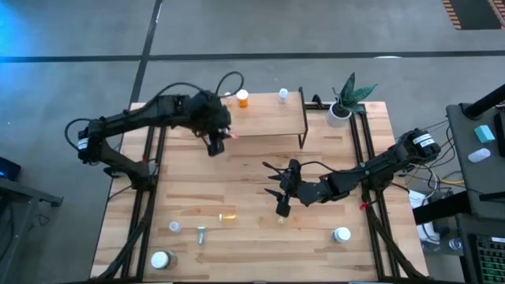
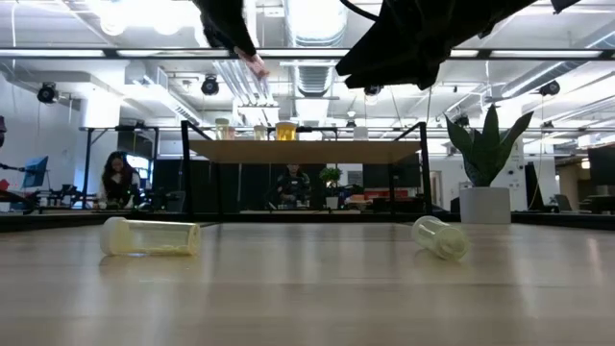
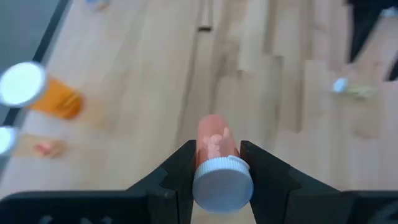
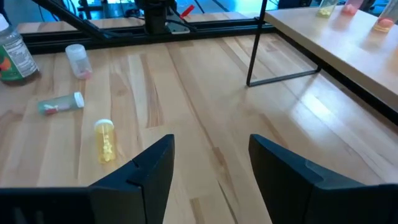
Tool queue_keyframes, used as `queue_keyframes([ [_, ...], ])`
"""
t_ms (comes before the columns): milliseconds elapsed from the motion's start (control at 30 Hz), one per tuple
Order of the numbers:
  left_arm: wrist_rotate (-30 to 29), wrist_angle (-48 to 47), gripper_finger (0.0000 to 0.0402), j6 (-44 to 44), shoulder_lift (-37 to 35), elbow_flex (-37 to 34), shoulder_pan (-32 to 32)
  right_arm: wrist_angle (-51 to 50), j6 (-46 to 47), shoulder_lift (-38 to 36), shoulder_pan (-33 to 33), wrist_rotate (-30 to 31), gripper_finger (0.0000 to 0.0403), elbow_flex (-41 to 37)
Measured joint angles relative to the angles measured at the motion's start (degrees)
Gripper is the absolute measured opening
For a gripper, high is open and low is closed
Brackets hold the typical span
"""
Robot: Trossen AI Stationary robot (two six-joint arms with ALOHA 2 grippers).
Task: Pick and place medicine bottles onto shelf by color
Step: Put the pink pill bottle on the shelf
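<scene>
Shelf edge: the low light-wood shelf on thin black legs (image 1: 268, 114) stands at the far side of the plank-wood surface (image 1: 252, 181), a white pot with a green plant (image 1: 341, 110) just beside its right end.
Open room: the middle of the surface between shelf and near edge lies bare; the loose bottles keep to the near strip.
On the shelf: an orange bottle with a white cap (image 1: 243, 99) and a small pale vial (image 1: 283, 95) stand along the back edge.
Held bottle: a small reddish-orange pill bottle with a white cap (image 3: 216, 163), pale pills showing through its wall.
Left end effector (image 3: 216, 168): narrow, clamped on that reddish-orange bottle from both sides, cap toward the wrist camera, up over the shelf's left end.
Right end effector (image 4: 211, 165): fingers apart, nothing between them, well up over the middle of the surface, well apart from the shelf.
Near the right end effector: a yellow bottle lying on its side (image 4: 104, 140), a clear vial lying on its side (image 4: 61, 104), a small clear bottle standing (image 4: 77, 60), all apart from the fingers.
Near edge: a white-capped bottle (image 1: 342, 234) at the right, another white-capped one (image 1: 161, 259) at the left corner.
</scene>
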Motion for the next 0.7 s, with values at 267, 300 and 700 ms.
queue_keyframes([
  [267,0.0,-11.7,0.01,3.7,8.3,10.2,5.9,0.1,0.0,0.0,0.0,0.0,0.0199,0.0],
  [300,0.0,-13.4,0.01,4.3,9.5,11.5,6.6,0.1,0.0,0.0,0.0,0.0,0.0199,0.0],
  [700,-3.0,-25.4,0.01,6.7,18.5,18.4,13.0,0.0,-0.3,0.0,0.0,0.0,0.0199,0.0],
])
